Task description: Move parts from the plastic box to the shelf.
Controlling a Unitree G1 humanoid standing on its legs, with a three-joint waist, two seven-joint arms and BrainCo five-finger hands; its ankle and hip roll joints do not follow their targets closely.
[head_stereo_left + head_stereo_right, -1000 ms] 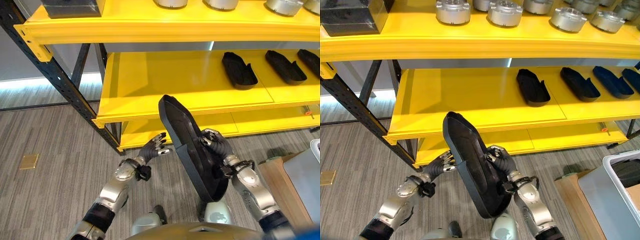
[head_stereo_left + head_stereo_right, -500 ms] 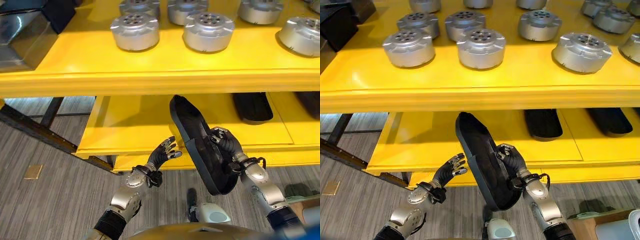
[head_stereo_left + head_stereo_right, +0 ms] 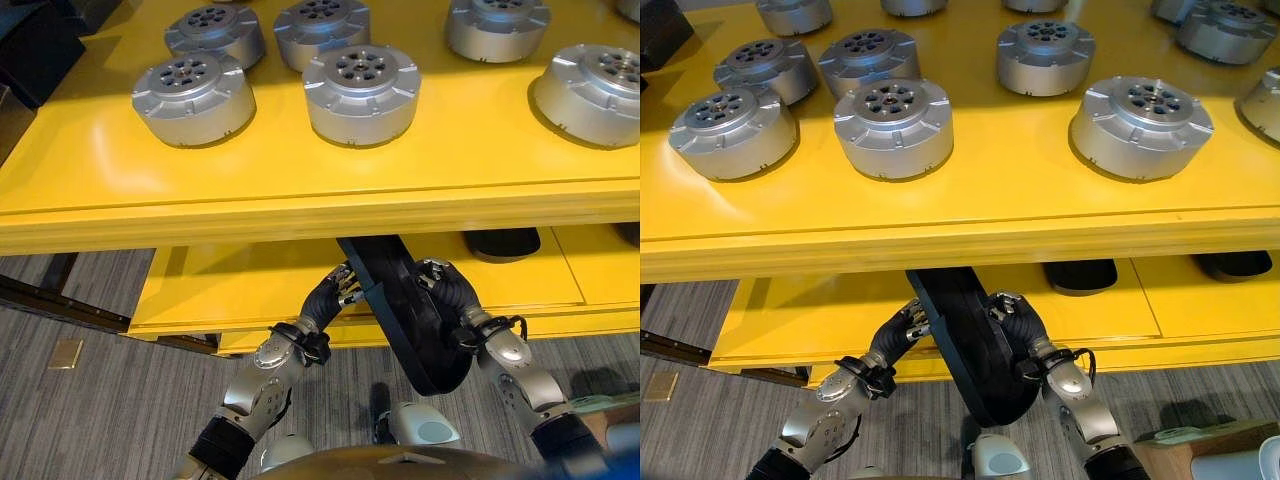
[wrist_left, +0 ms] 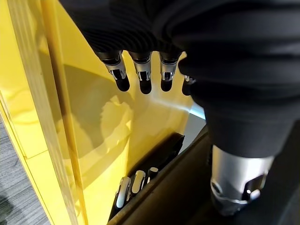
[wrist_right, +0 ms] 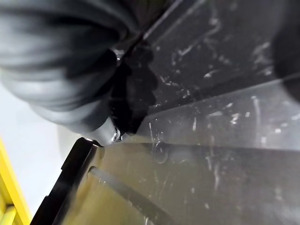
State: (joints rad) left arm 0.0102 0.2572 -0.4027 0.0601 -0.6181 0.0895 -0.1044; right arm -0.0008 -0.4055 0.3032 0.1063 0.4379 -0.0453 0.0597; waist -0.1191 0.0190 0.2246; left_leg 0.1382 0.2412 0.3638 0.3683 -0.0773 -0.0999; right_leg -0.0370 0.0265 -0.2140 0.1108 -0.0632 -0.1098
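Note:
My right hand [image 3: 447, 297] is shut on a long black moulded part [image 3: 412, 325], held tilted on edge in front of the yellow middle shelf [image 3: 240, 285]. The part's upper end is hidden behind the upper shelf's front beam [image 3: 300, 215]. My left hand [image 3: 328, 297] is open, with straight fingers [image 4: 140, 84] against the part's left side. In the right wrist view the part's scuffed black surface [image 5: 211, 140] lies right against the hand. The left wrist view shows the part's edge [image 4: 164, 194] before the yellow shelf.
Several silver round parts [image 3: 361, 93] stand on the upper shelf. Other black parts [image 3: 1081, 275] [image 3: 1236, 264] lie further right on the middle shelf. A wooden block [image 3: 1200, 440] sits on the floor at lower right.
The camera has moved closer to the rack. The part's top has gone in under the upper shelf beam. My left hand has come against the part's left side.

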